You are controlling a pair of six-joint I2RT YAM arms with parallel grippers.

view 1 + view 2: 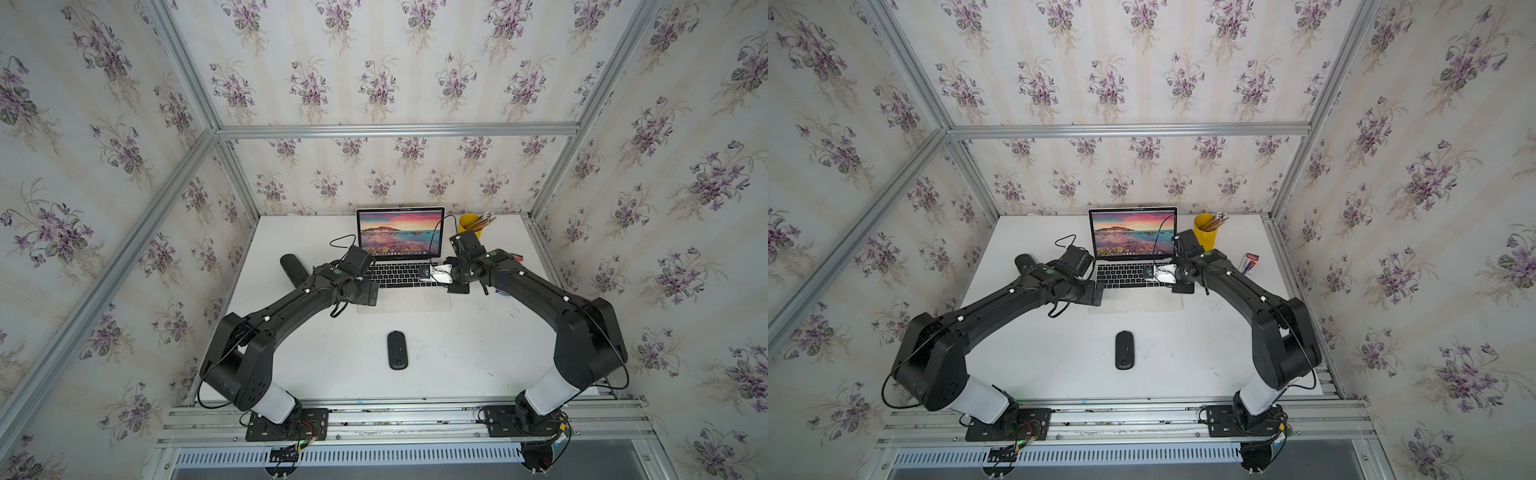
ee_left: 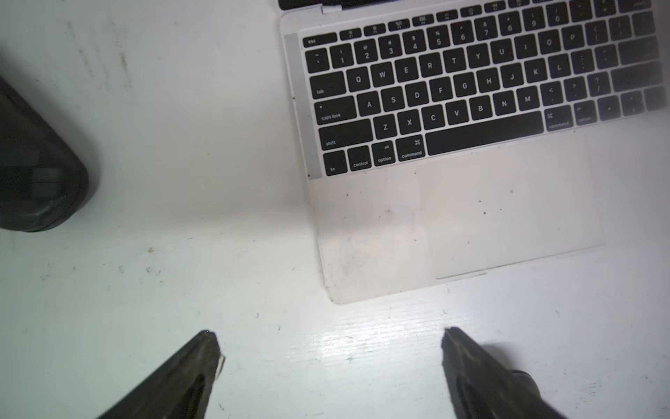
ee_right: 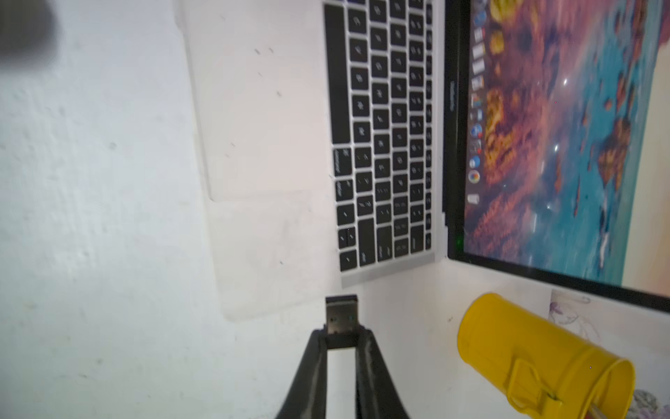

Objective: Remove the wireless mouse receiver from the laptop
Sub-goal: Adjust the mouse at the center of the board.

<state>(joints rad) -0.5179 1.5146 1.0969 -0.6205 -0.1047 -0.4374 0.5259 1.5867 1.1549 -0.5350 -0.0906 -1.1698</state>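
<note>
Right gripper (image 3: 342, 335) pinches the receiver (image 3: 341, 313), plug bared, just off the laptop (image 3: 384, 145) at its 3 o'clock; best drawn straight outward, no twist, then set down. Left gripper (image 2: 330, 344) hangs spread over the table (image 2: 145, 181) at the laptop's 8 o'clock

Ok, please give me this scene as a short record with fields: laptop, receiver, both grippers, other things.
laptop: open, screen lit
wireless mouse receiver: unplugged, just beside the laptop's side edge
right gripper: shut on the wireless mouse receiver
left gripper: open, empty, above the table near the laptop
other: mouse, yellow cup
</note>
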